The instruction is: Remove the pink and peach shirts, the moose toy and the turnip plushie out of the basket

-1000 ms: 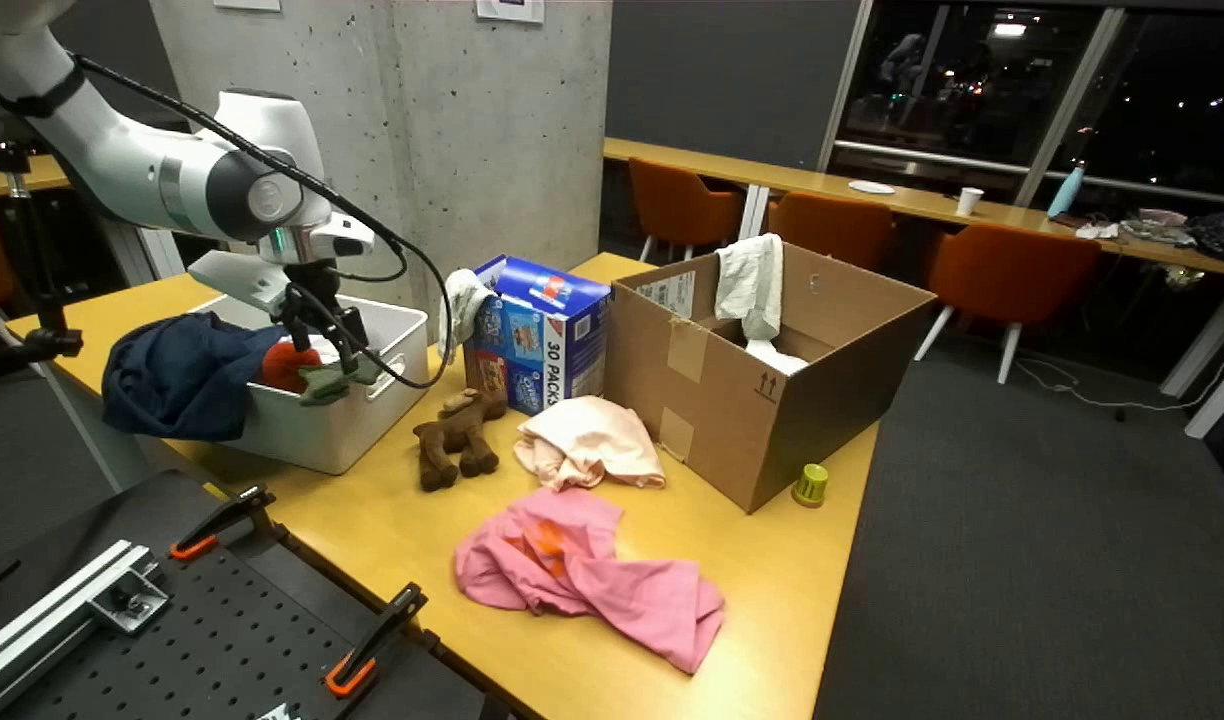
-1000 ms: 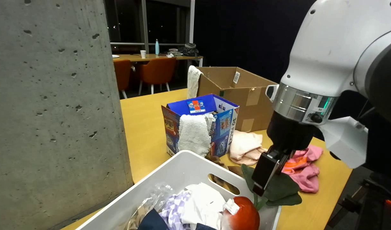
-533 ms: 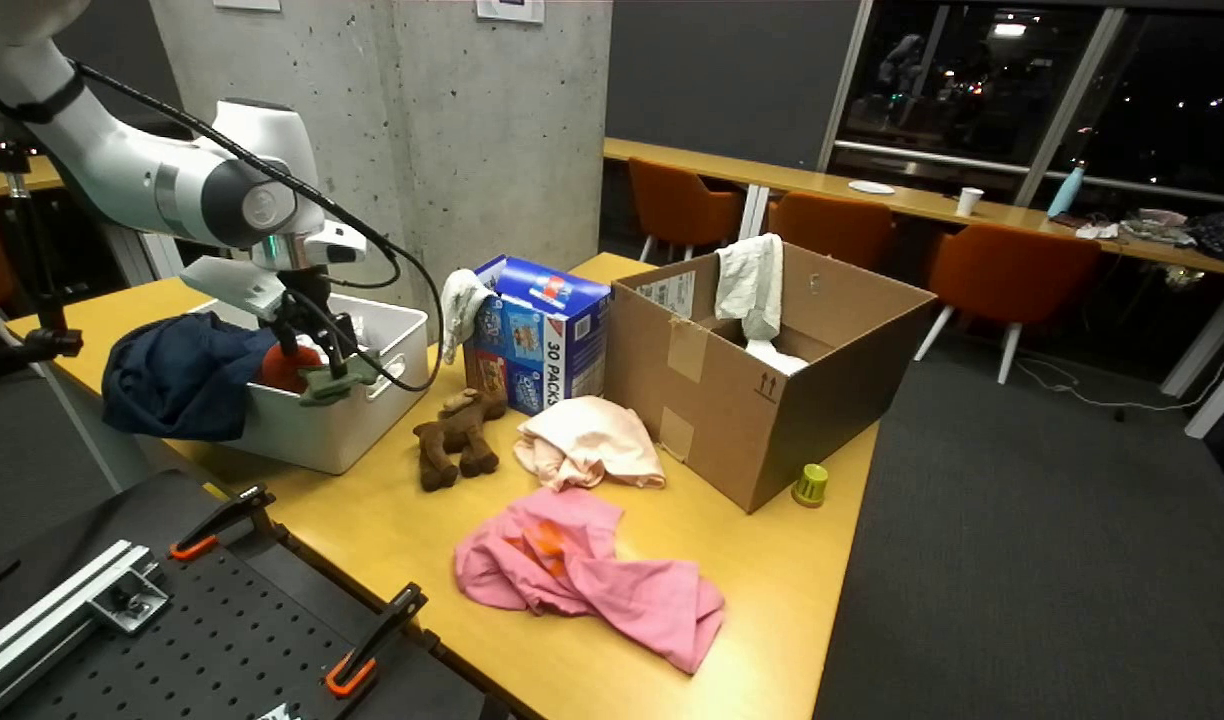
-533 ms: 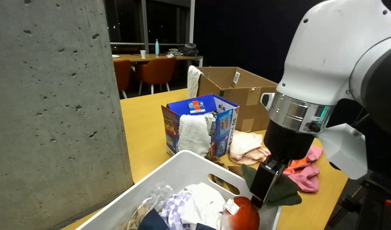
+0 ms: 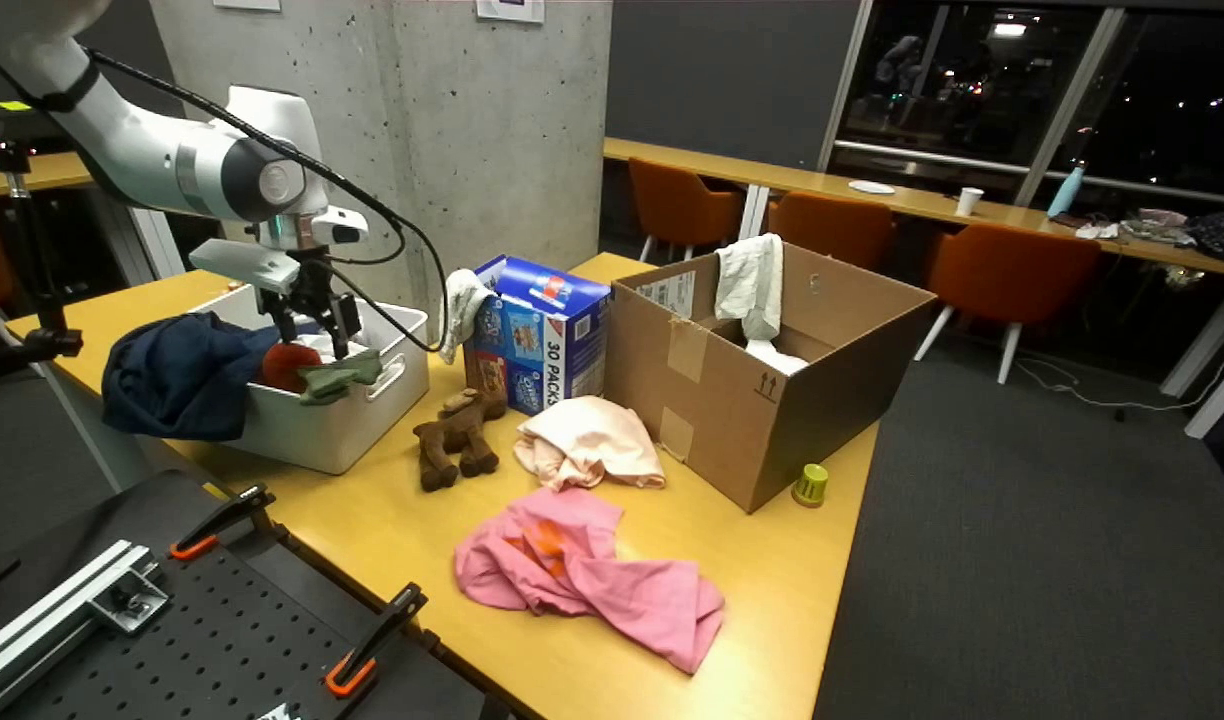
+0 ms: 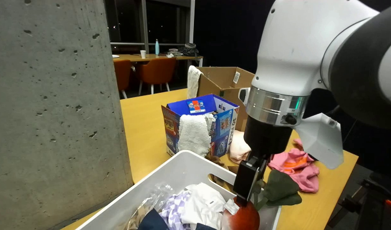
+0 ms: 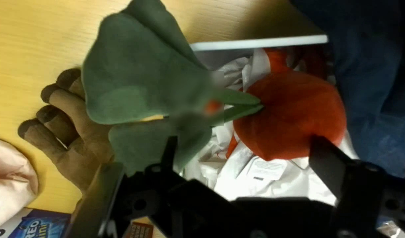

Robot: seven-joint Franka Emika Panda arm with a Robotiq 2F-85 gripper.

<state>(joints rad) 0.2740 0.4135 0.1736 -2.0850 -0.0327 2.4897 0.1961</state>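
The turnip plushie, with a red-orange body point(image 7: 292, 109) and dark green leaves point(image 7: 133, 72), lies in the white basket point(image 5: 302, 435). Its leaves hang over the basket's rim. My gripper point(image 5: 315, 344) is open above the basket, close to the turnip. In the wrist view the jaws stand wide apart, one finger overlapping the red body and the other over a leaf; contact cannot be told. The pink shirt point(image 5: 592, 580), the peach shirt point(image 5: 592, 440) and the brown moose toy point(image 5: 457, 435) lie on the table outside the basket.
Navy cloth point(image 5: 177, 375) drapes over the basket's side. White and lilac items point(image 6: 202, 201) lie inside it. A blue snack box point(image 5: 542, 335) with a white sock and a large cardboard box point(image 5: 692, 400) stand beyond. A green cap point(image 5: 810, 485) is at the table edge.
My gripper first lowered slightly, then shifted sideways off the leaves, further in over the basket and toward the turnip's body. The shirts, moose and basket have not moved.
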